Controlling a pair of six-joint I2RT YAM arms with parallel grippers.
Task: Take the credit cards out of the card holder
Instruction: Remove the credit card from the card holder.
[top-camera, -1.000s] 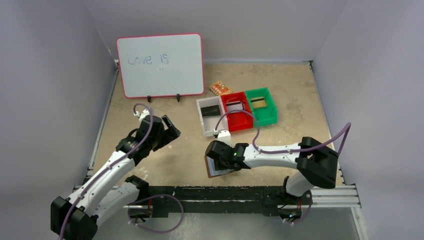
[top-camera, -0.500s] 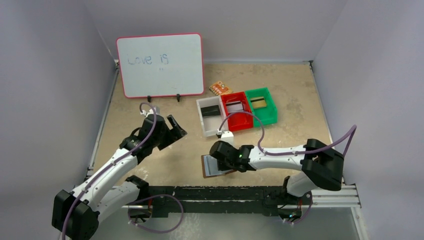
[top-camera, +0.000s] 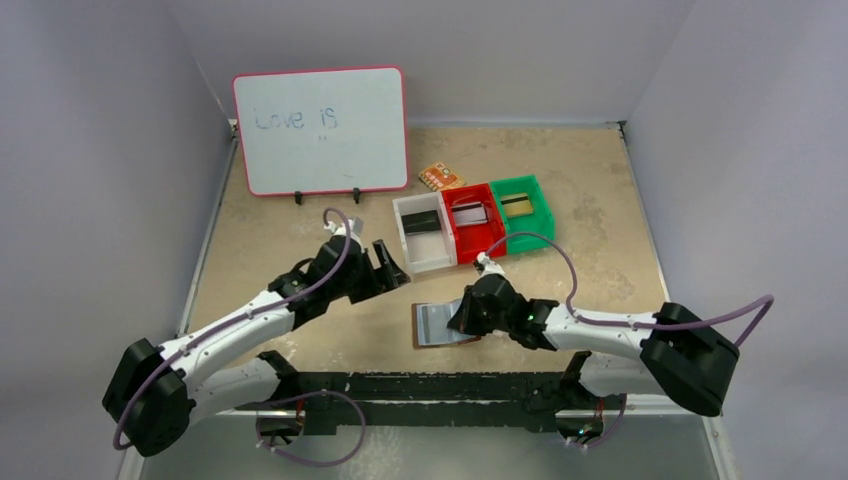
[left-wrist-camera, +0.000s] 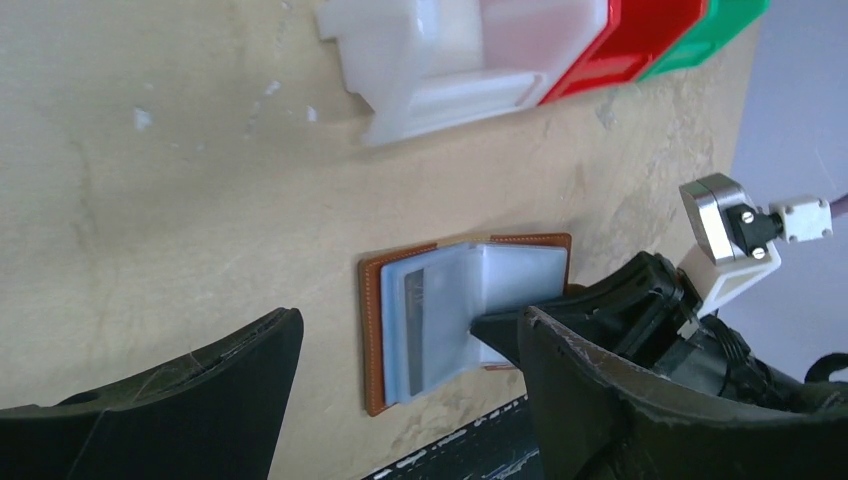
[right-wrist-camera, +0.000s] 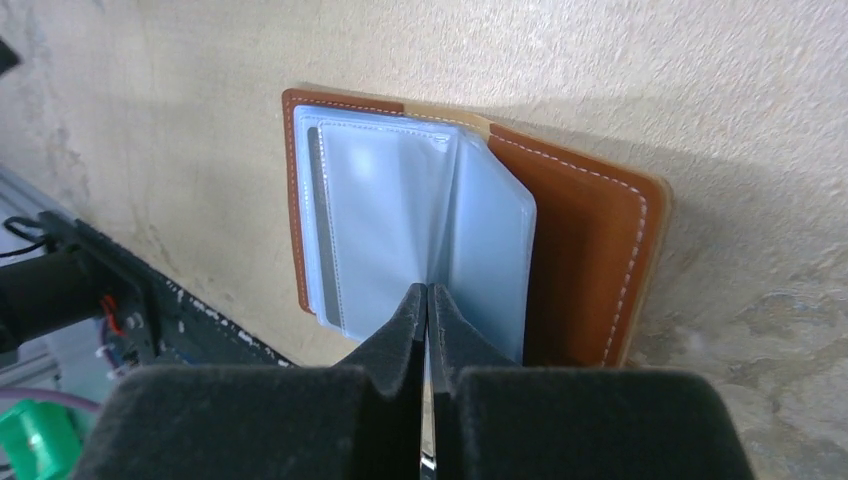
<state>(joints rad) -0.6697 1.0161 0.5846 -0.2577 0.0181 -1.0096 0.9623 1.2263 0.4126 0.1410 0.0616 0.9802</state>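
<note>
- The card holder (top-camera: 440, 325) lies open on the counter (top-camera: 590, 200), near the front edge; a card (right-wrist-camera: 316, 215) still sits in one pocket.
- The right pincer (right-wrist-camera: 428, 300) is clamped on a clear pocket leaf.
- The left pincer (top-camera: 392, 264) hovers nearby, fingers apart; next it probably needs to pinch that card's edge.

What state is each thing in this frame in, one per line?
card holder: open, flat on the table.
clear pockets: fanned, one card edge showing inside.
right gripper: shut, tips at the pockets.
left gripper: open, holding nothing.
white bin: holds a dark card.
red bin: holds a silvery card.
green bin: holds one card.
whiteboard: upright.
</note>
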